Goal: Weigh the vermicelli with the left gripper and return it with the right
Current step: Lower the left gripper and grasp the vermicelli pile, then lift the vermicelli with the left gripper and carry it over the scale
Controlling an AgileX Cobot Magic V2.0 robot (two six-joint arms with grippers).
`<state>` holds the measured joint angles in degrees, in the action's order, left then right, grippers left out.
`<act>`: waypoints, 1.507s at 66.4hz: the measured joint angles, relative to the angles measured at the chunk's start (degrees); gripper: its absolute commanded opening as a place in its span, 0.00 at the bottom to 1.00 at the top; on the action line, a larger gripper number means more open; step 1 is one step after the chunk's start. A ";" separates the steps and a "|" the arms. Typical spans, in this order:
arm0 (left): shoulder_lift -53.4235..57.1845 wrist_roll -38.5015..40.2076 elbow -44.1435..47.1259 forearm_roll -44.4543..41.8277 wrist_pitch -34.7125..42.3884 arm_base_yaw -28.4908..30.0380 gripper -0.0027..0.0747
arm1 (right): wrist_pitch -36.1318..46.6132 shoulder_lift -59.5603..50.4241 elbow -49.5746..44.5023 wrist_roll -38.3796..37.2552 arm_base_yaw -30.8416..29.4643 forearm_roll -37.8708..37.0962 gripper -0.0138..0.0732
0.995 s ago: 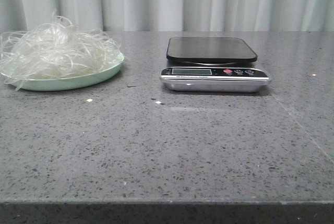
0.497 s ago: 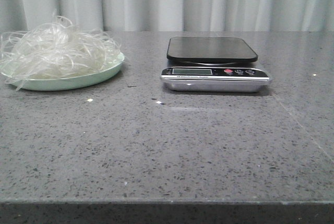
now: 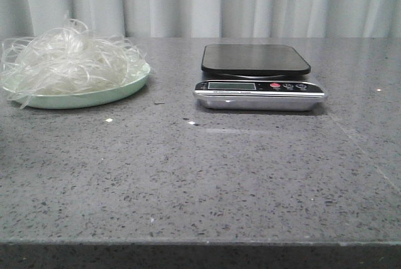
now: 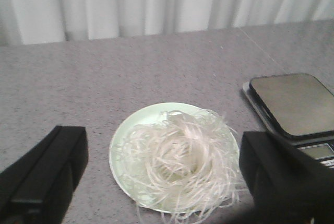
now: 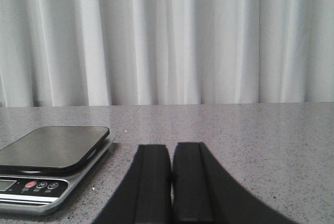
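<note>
Grey speckled table (image 3: 207,175), vermicelli (image 4: 180,153) heaped on green plate (image 4: 121,140), left gripper (image 4: 164,174) spread wide, right gripper (image 5: 172,182) pressed together.

A loose, whitish tangle of vermicelli (image 3: 69,62) lies heaped on a pale green plate (image 3: 88,98), strands spilling over its rim.

A digital kitchen scale (image 3: 259,85) sits on the grey speckled table (image 3: 200,175), its black platform bare. Well to its left, a pale green plate (image 3: 81,96) holds the vermicelli (image 3: 69,62), heaped loosely. White curtains (image 3: 207,2) hang behind the scale.
</note>
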<state>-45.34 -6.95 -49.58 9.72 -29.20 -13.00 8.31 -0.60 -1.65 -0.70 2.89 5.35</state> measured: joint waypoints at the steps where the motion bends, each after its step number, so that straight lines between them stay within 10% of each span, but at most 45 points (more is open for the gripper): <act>1: -0.54 -0.13 -0.69 0.00 -0.17 -0.54 0.86 | 0.00 0.00 0.00 0.00 0.00 0.00 0.36; 32: -40.09 1.54 -23.30 -4.36 -13.33 -10.35 0.85 | 0.00 0.00 0.00 0.00 0.00 0.00 0.36; 56: -47.95 4.82 -24.89 -6.32 -15.48 -10.35 0.84 | 0.00 -0.03 0.00 0.00 0.00 0.00 0.36; 61: -48.98 4.82 -25.18 -6.67 -15.58 -10.35 0.75 | 0.00 -0.03 0.00 0.00 0.00 0.00 0.36; 72: -50.25 4.82 -25.66 -7.81 -15.69 -10.35 0.17 | 0.00 -0.03 0.00 0.00 0.00 0.00 0.36; 100: -50.65 4.87 -35.82 -5.90 -21.28 -12.45 0.20 | 0.00 -0.03 0.00 0.00 0.00 0.00 0.36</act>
<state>-95.99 -2.08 -85.40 3.81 -50.48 -25.44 8.31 -0.63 -1.65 -0.70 2.89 5.35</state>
